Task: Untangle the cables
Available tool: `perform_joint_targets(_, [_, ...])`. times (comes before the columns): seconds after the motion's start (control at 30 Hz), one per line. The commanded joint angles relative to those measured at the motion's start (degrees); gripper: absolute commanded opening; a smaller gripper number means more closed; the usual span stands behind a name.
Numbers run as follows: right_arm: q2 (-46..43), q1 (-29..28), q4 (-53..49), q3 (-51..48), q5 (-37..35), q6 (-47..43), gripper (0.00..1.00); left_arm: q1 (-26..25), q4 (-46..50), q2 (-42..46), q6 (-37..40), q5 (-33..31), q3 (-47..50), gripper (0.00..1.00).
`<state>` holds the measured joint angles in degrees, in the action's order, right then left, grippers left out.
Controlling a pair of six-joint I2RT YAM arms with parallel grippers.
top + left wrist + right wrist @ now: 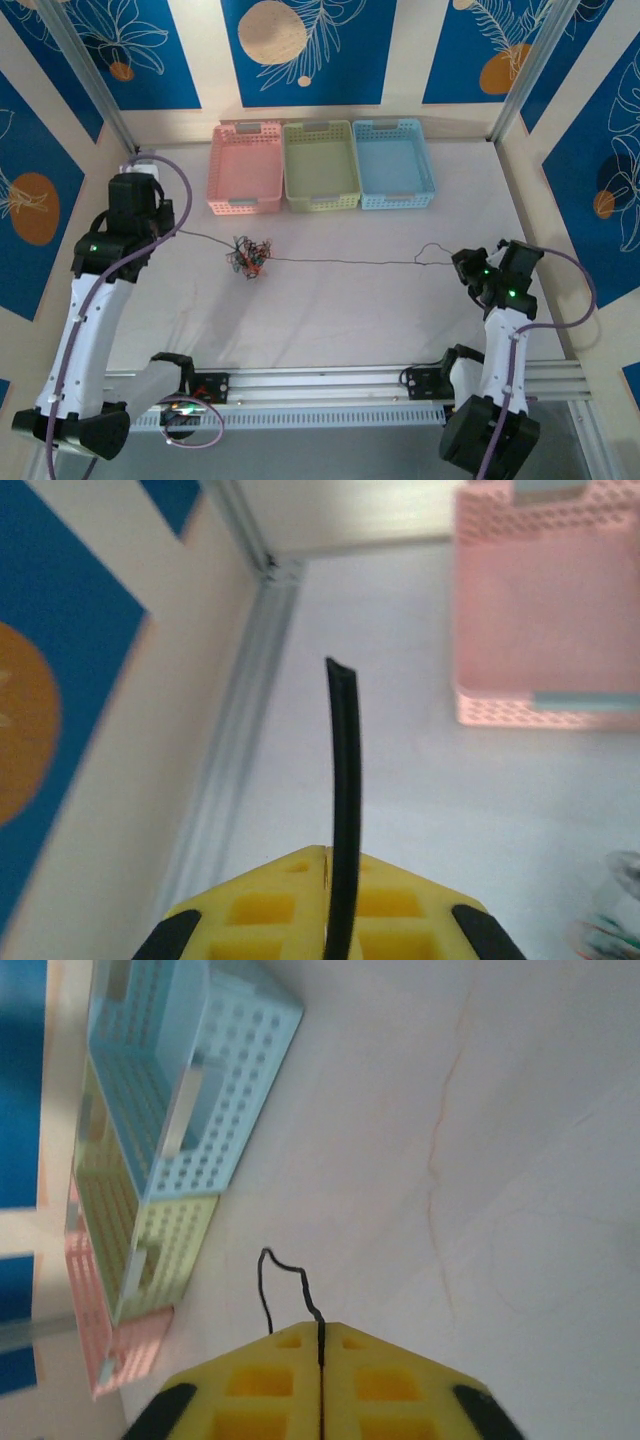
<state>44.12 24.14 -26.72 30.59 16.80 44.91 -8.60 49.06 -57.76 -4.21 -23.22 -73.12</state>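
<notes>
Right gripper (320, 1332), near bench's right edge: jaws pressed together on a black cable (340, 262) end. Cable stretches left to the tangle of cables (250, 257), left of bench (330, 320) centre. Left gripper (335, 855), near left edge: clamped on a black strand (345, 770) running to the tangle.

- Pale table (350, 320), mostly bare.
- Upper centre, in a row with sides touching: pink basket (245, 205), green basket (321, 200), blue basket (397, 198).
- Small tangle of cables (251, 257) left of centre, below the pink basket.
- Black cable (340, 262) runs rightward from the tangle across the middle.
- Metal rail (330, 385) along the bottom edge.
</notes>
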Motion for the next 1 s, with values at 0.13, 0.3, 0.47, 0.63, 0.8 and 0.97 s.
perform_joint_targets(0.13, [-0.8, -9.8, -7.6, 2.1, -4.3, -2.4, 0.49, 0.7, -7.2, 1.0, -6.6, 21.4, 9.3, 0.00])
perform_joint_targets(0.3, [-4.2, -17.7, -10.8, 7.3, -7.5, -2.3, 0.52, 0.6, -7.6, 1.3, -6.3, 25.2, 11.0, 0.00])
perform_joint_targets(0.47, [0.1, -33.6, -3.8, 12.3, -6.3, -0.8, 0.50, 0.6, -8.2, 2.2, -5.8, 25.8, 12.5, 0.00])
perform_joint_targets(0.63, [15.3, -56.6, 3.9, 19.7, -10.2, 3.0, 0.49, 0.6, -8.6, 3.1, -5.7, 25.7, 13.9, 0.00])
perform_joint_targets(0.8, [38.1, -69.5, 10.0, 32.6, -8.5, -1.9, 0.51, 0.6, -8.6, 3.8, -5.0, 24.9, 14.6, 0.00])
perform_joint_targets(0.97, [58.2, -70.3, 5.2, 49.4, 0.2, -16.0, 0.52, 0.7, -9.1, 5.1, -4.5, 23.1, 15.6, 0.00])
